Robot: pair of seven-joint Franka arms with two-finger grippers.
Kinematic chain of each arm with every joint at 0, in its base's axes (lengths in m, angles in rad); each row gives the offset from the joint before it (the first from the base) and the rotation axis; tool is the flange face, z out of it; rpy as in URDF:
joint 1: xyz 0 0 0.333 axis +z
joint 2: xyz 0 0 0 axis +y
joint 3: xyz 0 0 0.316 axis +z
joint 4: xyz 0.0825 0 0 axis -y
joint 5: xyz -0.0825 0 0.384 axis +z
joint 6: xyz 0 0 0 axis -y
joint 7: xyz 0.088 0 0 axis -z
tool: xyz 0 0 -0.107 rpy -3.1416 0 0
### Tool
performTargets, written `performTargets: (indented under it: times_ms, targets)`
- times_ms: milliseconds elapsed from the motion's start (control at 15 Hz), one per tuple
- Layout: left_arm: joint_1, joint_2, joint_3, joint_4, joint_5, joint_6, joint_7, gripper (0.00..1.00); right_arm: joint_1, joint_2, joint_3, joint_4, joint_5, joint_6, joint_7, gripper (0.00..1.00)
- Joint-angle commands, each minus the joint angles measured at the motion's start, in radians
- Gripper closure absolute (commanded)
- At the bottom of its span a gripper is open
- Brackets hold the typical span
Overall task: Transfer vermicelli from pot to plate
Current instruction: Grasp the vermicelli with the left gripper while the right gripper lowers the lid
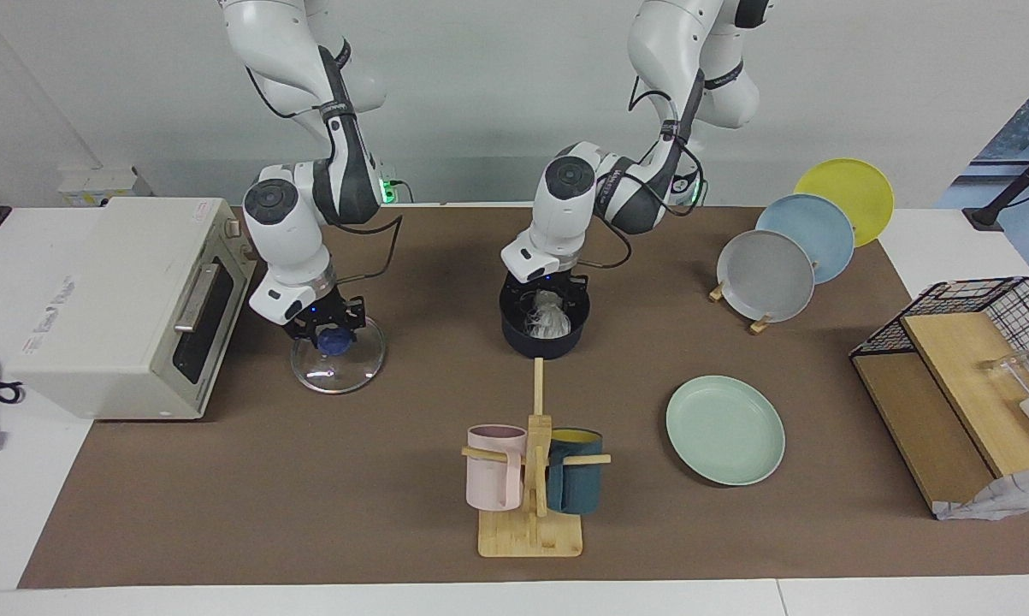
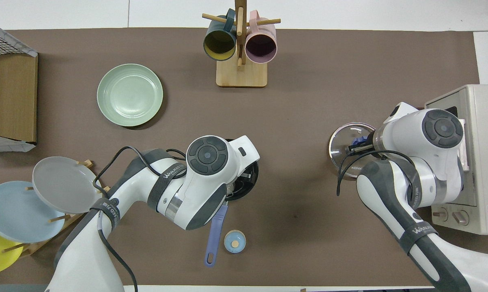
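Observation:
The dark navy pot [image 1: 544,340] stands mid-table with its blue handle [image 2: 215,233] pointing toward the robots. The whitish vermicelli [image 1: 549,315] lies inside it. My left gripper [image 1: 547,301] is lowered into the pot, open, with a finger on each side of the bundle. In the overhead view the left arm hides most of the pot [image 2: 250,184] and all of the vermicelli. The mint-green plate [image 1: 725,430] [image 2: 130,95] lies bare, farther from the robots, toward the left arm's end. My right gripper [image 1: 327,331] is shut on the blue knob [image 2: 357,141] of a glass lid [image 1: 340,364].
A toaster oven [image 1: 121,304] stands at the right arm's end. A mug rack [image 1: 531,479] holds a pink and a teal mug. Grey, blue and yellow plates [image 1: 766,275] lean in a stand. A small blue bell [image 2: 235,241] sits by the handle. A wire-and-wood shelf [image 1: 959,376] stands beside the plate.

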State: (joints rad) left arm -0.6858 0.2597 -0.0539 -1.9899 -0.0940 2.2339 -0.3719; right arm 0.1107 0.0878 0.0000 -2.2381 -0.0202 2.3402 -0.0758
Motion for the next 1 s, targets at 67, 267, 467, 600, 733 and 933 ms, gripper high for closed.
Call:
performTargets:
  times_ms: [67, 267, 467, 600, 733, 933]
  targets:
    - [-0.027, 0.022, 0.019, -0.017, -0.013, 0.055, -0.027, 0.0, -0.014, -0.037, 0.005, -0.046, 0.046, 0.021, -0.024, 0.44]
    - [-0.027, 0.023, 0.019, -0.017, -0.013, 0.055, -0.027, 0.19, -0.014, -0.037, 0.005, -0.043, 0.046, 0.022, -0.022, 0.21]
    - [-0.018, 0.024, 0.019, -0.015, -0.012, 0.053, -0.022, 1.0, -0.014, -0.023, 0.005, 0.007, 0.046, -0.005, -0.028, 0.0]
    - [-0.014, 0.026, 0.02, -0.006, -0.012, 0.052, -0.018, 1.0, -0.014, -0.017, 0.002, 0.075, 0.045, -0.085, -0.028, 0.0]
    - [-0.009, 0.015, 0.02, 0.009, -0.012, 0.029, -0.015, 1.0, -0.011, -0.017, 0.002, 0.171, 0.045, -0.209, -0.024, 0.0]
    - [0.023, -0.054, 0.025, 0.083, -0.012, -0.156, -0.007, 1.0, -0.013, -0.017, -0.003, 0.366, 0.043, -0.44, -0.021, 0.0]
